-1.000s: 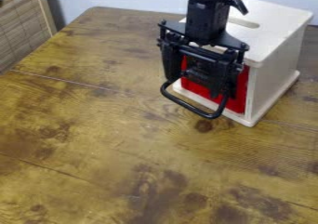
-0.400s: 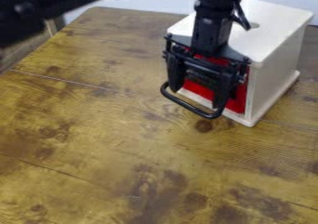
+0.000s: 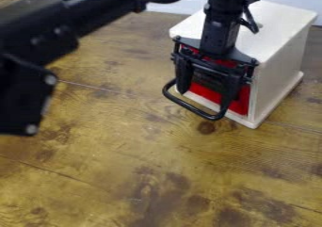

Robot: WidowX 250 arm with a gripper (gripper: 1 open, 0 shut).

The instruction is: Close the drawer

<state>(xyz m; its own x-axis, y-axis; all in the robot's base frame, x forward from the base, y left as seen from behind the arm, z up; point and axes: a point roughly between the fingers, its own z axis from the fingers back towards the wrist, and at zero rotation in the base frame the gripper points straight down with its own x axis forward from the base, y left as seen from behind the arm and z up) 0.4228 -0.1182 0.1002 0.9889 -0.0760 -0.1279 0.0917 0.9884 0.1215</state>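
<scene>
1. Drawer (image 3: 205, 91) sits in the upper right part of the frame, in the front of a pale cream box (image 3: 283, 47). Its red front shows in patches around and below the claw, with a strip of red to the right of the handle.
2. Black handle (image 3: 191, 107), a rounded loop, sticks out from the red front toward the lower left. Its lower bar slants down to the right, and its left corner is curved.
3. Claw (image 3: 210, 84) hangs in front of the drawer, pointing down, with its dark parts overlapping the red front and the upper part of the loop. Black on black, the fingers are hard to separate from the handle, so I cannot tell whether they are spread or pressed together, nor whether they touch the loop.
4. Robot arm (image 3: 82, 19) is black and comes in from the left side, crossing the upper left and the top of the frame to reach the claw. Its nearest part is large and blurred.
5. Box stands upright on the table, its plain right side facing the right edge of the frame. The arm and claw hide part of its top and front.
6. Wooden table (image 3: 138, 160) fills most of the frame, brown with dark knots and a thin seam running below the arm on the left.
</scene>
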